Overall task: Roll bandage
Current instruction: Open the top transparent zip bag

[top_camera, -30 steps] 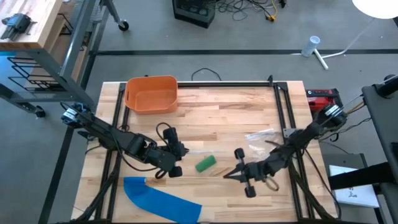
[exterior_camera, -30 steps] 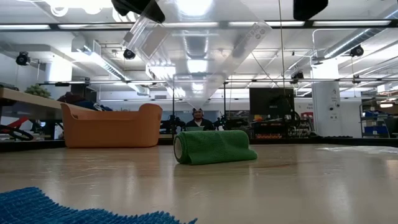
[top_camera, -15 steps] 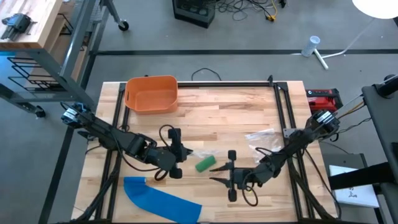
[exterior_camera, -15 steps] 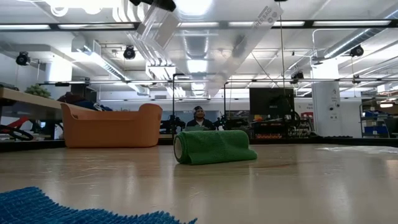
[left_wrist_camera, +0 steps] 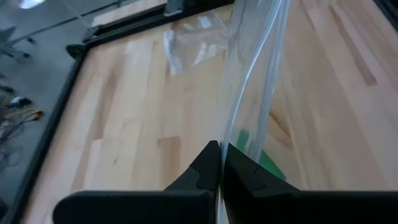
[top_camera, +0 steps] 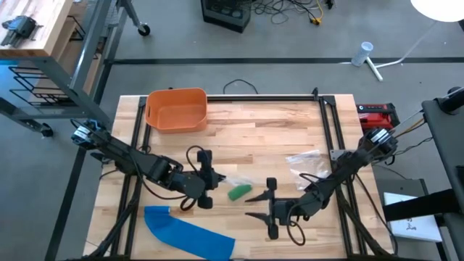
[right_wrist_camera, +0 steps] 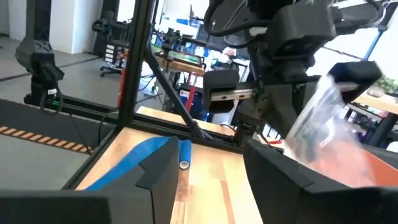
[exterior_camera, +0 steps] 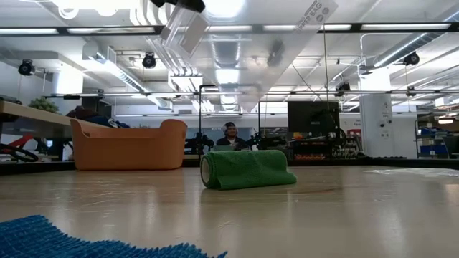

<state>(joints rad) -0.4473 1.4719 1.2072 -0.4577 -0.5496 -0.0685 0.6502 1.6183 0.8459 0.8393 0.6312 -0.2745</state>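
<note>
Right gripper (top_camera: 255,205) now parted beside bandage (top_camera: 239,191); left gripper (top_camera: 211,180) clamping plastic bag (left_wrist_camera: 252,93).

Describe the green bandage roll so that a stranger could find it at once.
Start at the wooden table and look between the two arms, nearer its front edge. The bandage roll lies there on its side, the only green thing, a short cylinder beside a clear bag.

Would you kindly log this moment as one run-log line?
left gripper: shut on clear plastic bag, raised | right gripper: open, empty, near table's front | green bandage roll: lying on table, untouched
</note>
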